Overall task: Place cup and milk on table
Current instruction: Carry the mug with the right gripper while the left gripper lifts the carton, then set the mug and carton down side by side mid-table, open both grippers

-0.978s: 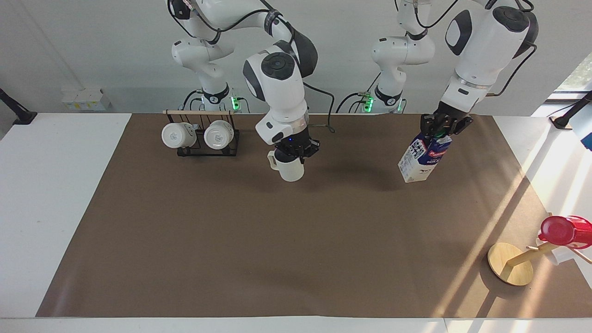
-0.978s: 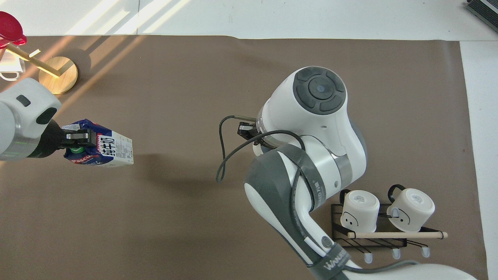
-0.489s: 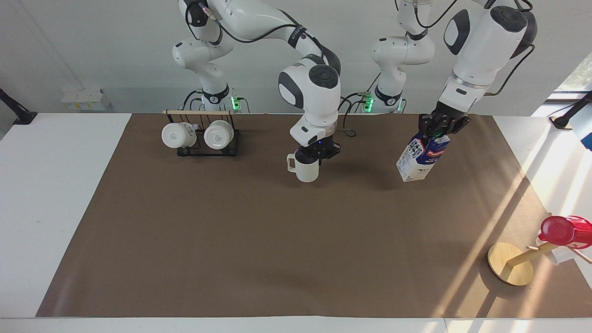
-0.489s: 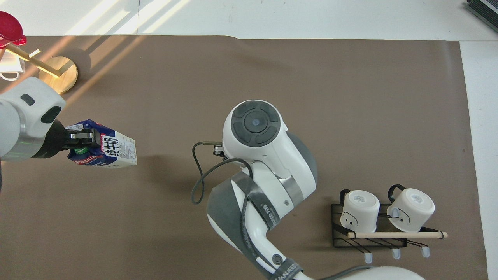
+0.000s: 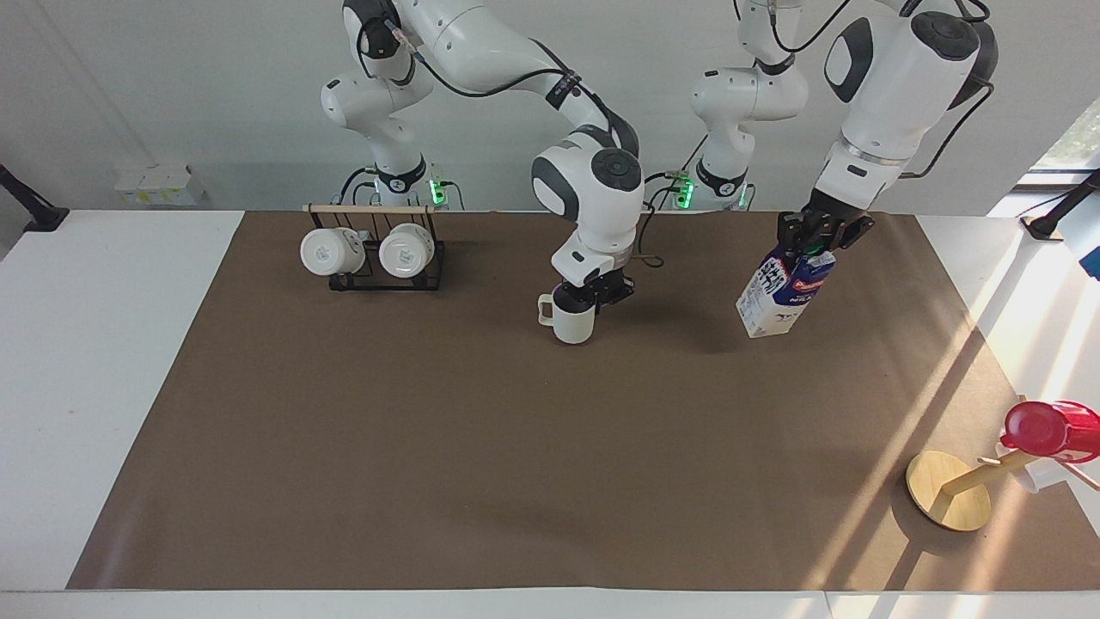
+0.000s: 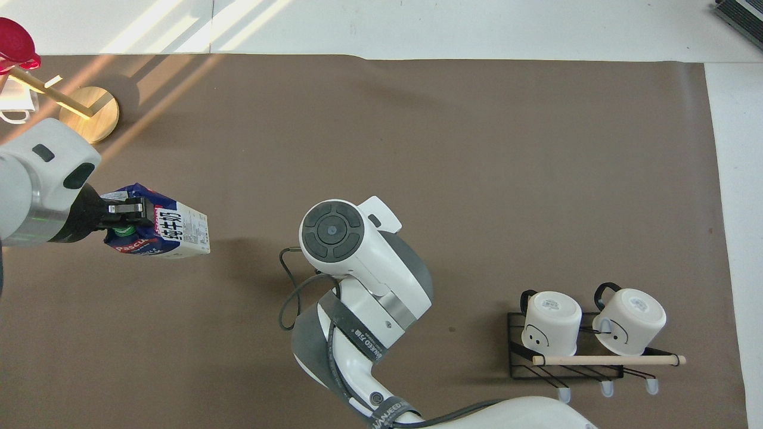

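Observation:
The cream-white cup (image 5: 573, 323) stands upright on the brown mat of the table (image 5: 430, 447), handle toward the right arm's end. My right gripper (image 5: 593, 292) sits at its rim, shut on the cup; in the overhead view the right arm (image 6: 357, 256) covers it. The milk (image 5: 780, 294) is a white and blue carton hanging tilted, its lower corner well above the mat. My left gripper (image 5: 815, 243) is shut on the carton's top by the green cap. From overhead the milk (image 6: 170, 232) juts from the left gripper (image 6: 125, 215).
A black rack (image 5: 378, 275) with two white mugs (image 5: 369, 251) stands near the robots toward the right arm's end. A tilted wooden stand (image 5: 950, 492) carrying a red cup (image 5: 1050, 428) sits at the left arm's end, far from the robots.
The right arm carried the cup toward the left arm's end and lowered it onto the mat. The left gripper with the milk stayed at the same height and has barely shifted.

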Controlling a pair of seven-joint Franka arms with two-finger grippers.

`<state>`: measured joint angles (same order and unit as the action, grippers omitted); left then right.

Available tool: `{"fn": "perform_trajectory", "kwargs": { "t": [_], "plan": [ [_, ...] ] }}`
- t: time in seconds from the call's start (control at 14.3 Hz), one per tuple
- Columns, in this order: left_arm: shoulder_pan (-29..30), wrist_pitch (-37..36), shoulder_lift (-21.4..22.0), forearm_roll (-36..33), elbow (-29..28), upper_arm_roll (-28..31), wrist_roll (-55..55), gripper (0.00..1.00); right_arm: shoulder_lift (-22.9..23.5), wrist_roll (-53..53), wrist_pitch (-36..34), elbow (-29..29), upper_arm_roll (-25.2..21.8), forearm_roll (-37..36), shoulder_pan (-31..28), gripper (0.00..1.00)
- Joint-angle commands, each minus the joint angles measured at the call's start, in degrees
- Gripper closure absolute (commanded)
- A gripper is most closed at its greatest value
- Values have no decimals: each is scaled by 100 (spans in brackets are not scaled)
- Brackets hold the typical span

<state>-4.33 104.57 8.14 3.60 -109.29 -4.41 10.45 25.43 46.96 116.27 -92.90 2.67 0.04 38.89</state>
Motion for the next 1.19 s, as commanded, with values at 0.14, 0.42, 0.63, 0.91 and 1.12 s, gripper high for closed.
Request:
{"fn": "perform_trajectory", "kwargs": {
  "t": [0.14,0.42,0.63,0.91,1.12],
  "plan": [
    [-86,-130,-31,18,84,46,89,72,-91,121,115,-52,32,-144,-83,49],
    [-331,-322,12,18,84,28,510,72,-239,191,54,70,-56,-118,-179,21],
    [-533,-341,39,18,84,20,625,72,-774,112,-8,18,-48,-39,-670,11],
    [-805,-262,48,18,75,11,1027,72,-1329,95,-263,9,-56,-30,-1286,0],
    [-1306,-148,101,18,13,11,1748,72,-1584,77,-404,9,-56,-30,-1647,0]
  ]
}}
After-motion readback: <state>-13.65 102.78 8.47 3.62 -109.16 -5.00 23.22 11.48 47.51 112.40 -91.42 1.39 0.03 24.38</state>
